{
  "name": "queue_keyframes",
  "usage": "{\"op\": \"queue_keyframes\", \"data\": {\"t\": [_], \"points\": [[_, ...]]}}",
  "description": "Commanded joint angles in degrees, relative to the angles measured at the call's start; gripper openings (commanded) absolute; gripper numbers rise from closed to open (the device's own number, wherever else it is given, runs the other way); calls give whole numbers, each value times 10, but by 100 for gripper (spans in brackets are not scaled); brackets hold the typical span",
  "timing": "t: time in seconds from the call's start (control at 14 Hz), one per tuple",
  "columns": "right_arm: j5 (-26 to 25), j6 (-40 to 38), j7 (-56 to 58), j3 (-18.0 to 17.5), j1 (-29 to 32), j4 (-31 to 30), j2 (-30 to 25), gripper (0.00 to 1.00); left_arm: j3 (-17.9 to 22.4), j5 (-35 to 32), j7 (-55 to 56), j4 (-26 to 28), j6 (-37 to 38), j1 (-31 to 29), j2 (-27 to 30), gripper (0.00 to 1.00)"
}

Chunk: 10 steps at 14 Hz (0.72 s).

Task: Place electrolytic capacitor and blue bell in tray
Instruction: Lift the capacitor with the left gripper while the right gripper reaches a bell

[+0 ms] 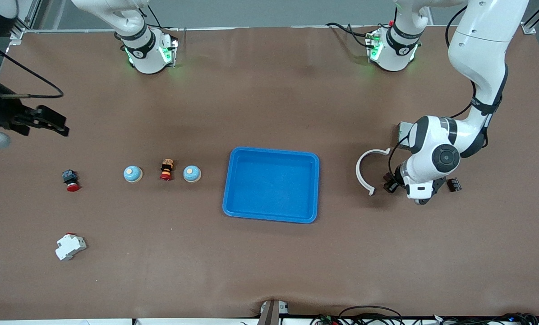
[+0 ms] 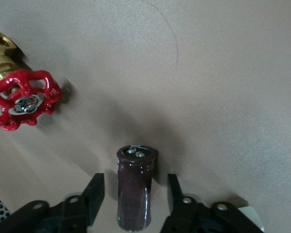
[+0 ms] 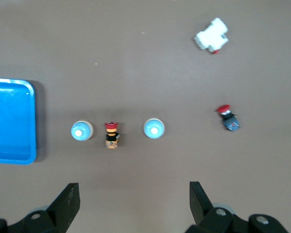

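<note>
A dark brown electrolytic capacitor (image 2: 134,189) with two silver terminals sits on the table between the fingers of my left gripper (image 2: 135,178). The fingers are open, with a gap on each side of it. In the front view the left gripper (image 1: 421,193) is low over the table toward the left arm's end and hides the capacitor. Two blue bells (image 1: 191,173) (image 1: 132,174) sit beside the blue tray (image 1: 271,185), toward the right arm's end. My right gripper (image 1: 52,123) is open and empty, high over that end. The right wrist view shows the right gripper (image 3: 133,186), both bells (image 3: 81,131) (image 3: 153,128) and the tray (image 3: 9,121).
A red and yellow push button (image 1: 166,169) stands between the bells. A red-capped switch (image 1: 71,179) and a white breaker (image 1: 70,246) lie toward the right arm's end. A white curved piece (image 1: 364,184) lies beside the left gripper. A brass valve with a red handwheel (image 2: 22,99) is close to the capacitor.
</note>
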<state>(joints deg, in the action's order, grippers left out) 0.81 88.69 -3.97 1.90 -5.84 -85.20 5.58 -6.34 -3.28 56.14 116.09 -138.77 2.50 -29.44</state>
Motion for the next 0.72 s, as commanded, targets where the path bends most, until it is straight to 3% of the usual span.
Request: {"op": "queue_keyframes", "data": {"t": [0.0, 0.14, 0.36, 0.64], "points": [[5, -1, -4, 3, -48, 5, 33, 100, -1, -4, 12, 5, -3, -1, 14, 0], [4, 8, -15, 4, -87, -5, 58, 100, -2, -5, 12, 4, 21, 0, 40, 0], [5, 115, -43, 3, -109, -74, 79, 100, -6, -5, 17, -28, 81, 8, 78, 0], [1, 167, -70, 4, -145, -119, 80, 100, -67, -5, 112, -103, 149, 18, 77, 0]]}}
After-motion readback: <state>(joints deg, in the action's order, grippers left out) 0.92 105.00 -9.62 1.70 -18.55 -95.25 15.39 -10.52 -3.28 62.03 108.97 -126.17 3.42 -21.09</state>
